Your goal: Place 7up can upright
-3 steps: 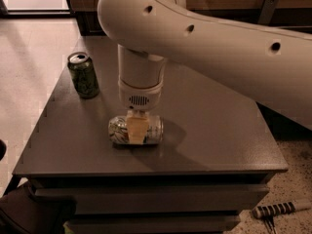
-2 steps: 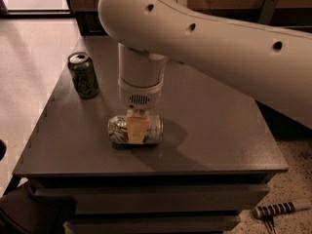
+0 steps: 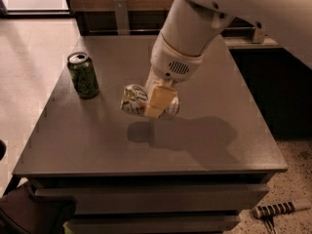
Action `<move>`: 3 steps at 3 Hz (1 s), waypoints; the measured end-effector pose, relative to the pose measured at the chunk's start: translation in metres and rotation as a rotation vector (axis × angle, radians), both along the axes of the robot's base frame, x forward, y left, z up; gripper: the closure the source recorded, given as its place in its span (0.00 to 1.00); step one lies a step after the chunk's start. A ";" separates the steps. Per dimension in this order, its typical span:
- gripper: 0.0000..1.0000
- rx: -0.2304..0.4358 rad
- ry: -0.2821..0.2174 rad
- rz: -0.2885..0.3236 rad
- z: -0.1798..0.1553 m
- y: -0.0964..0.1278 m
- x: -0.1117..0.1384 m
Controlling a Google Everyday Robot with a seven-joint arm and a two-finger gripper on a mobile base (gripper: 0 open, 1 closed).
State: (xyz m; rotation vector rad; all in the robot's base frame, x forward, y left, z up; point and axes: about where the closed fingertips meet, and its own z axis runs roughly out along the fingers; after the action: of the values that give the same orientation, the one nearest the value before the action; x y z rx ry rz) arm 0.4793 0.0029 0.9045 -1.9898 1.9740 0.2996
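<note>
At the left, a dark green can (image 3: pixel 83 75) is standing upright near the far left corner of the grey table (image 3: pixel 97 150), its opened top showing; just to the right of it, well apart, the 7up can (image 3: pixel 132 100) is hanging in the air over the middle of the tabletop, lying roughly on its side with one end pointing left and not touching the surface; its shadow (image 3: pixel 146 133) is falling on the table just below it; the gripper (image 3: pixel 156 104) is pinching the 7up can around its body from above, one pale finger (image 3: pixel 159 97) pressing across the near side; the white arm (image 3: pixel 195 28) is reaching down from the upper right; at the far right, a striped handle (image 3: pixel 278 209) is lying on the speckled floor (image 3: pixel 297 179) beside the table.
</note>
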 end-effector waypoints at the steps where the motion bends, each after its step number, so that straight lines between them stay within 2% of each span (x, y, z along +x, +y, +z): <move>1: 1.00 0.212 -0.050 0.029 0.022 -0.013 0.014; 2: 1.00 0.486 -0.158 0.057 0.042 -0.016 0.023; 3: 1.00 0.627 -0.228 0.065 0.052 -0.016 0.023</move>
State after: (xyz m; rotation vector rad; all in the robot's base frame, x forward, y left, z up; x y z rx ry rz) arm 0.5026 -0.0131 0.9560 -1.5952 1.4409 0.5940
